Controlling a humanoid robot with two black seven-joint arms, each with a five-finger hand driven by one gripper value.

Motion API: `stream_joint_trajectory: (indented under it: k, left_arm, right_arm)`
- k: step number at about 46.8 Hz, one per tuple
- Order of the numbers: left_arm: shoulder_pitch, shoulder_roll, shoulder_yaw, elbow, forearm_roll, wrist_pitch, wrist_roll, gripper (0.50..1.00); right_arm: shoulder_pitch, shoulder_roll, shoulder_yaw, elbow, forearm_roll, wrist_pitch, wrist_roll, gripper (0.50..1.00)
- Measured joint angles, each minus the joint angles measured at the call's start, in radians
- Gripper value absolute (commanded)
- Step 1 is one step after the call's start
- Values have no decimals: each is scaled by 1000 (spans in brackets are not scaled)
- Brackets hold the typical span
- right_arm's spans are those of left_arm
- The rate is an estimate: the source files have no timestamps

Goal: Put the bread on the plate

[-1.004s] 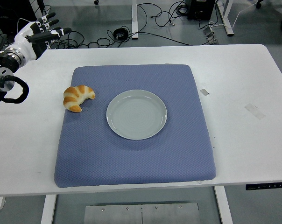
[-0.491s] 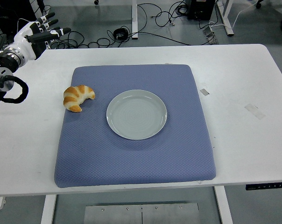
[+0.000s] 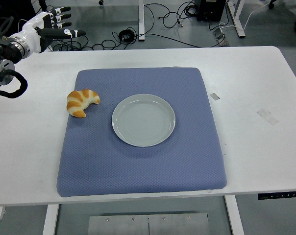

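Note:
A golden croissant lies on the left edge of a blue mat. Just to its right, in the mat's middle, sits a round pale grey plate with nothing on it. My left hand hovers over the table's far left corner, well behind and left of the croissant, fingers stretched out and holding nothing. The right arm does not show in the picture.
The white table carries small tape marks on its right side. Cables and desk legs lie on the floor beyond the far edge.
My left hand has risen and shifted to the right, toward the far edge, with its fingers spreading straighter. Croissant and plate have not moved.

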Motion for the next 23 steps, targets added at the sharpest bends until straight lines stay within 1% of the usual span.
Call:
stream_joint_trajectory:
  k: [6,9,16,23]
  left_arm:
    - [-85,30,153,-52,2,3,6,969]
    - [-120,40,214,-62,2,3,8,969]
    - [-168,44,330,-67,1,3,23,969]
    - [-195,44,418,-72,2,1,34,969]
  right_arm:
    - [0,0,0,0,0,0,-1,1000]
    - [0,0,0,0,0,0,-1,1000]
    - [0,0,0,0,0,1,-1,1000]
    - [0,0,0,0,0,1,0,1000]
